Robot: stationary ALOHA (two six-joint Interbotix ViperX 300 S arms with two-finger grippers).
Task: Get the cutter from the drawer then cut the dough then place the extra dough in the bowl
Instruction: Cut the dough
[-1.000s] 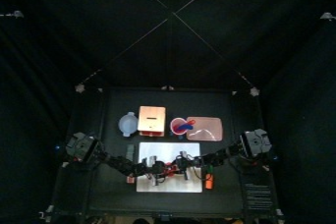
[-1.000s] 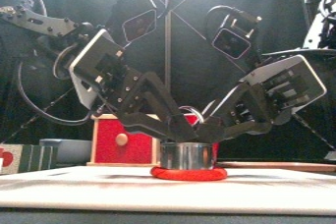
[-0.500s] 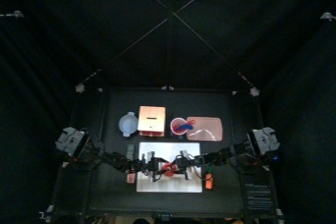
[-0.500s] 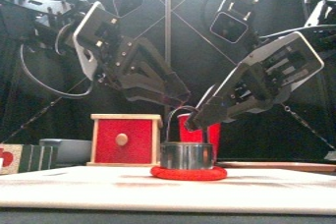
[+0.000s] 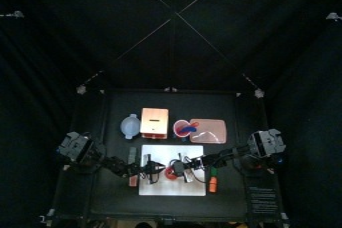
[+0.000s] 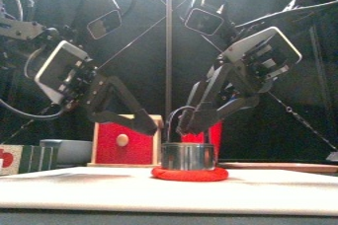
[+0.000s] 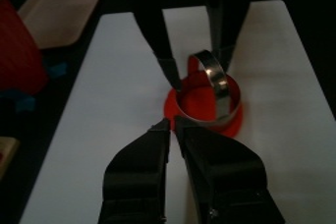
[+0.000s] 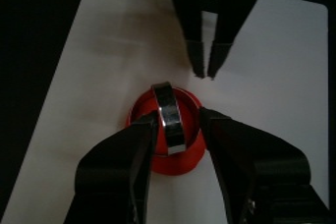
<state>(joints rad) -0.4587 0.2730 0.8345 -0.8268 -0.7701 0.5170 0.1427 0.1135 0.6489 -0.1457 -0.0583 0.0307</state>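
The round metal cutter stands in the flat red dough on the white cutting board. My right gripper hangs just above the cutter, open, its jaws on either side of the cutter. My left gripper is to the left of the cutter and clear of it, jaws shut, pointing at the dough. In the top view both grippers, left and right, are over the board.
Behind the board stand the wooden box with its red drawer front, the blue-grey bowl to its left, and the pink tray with the red cup to its right.
The right gripper has stayed at the cutter. The left one has drawn back to the left. The cutter stays in the dough.
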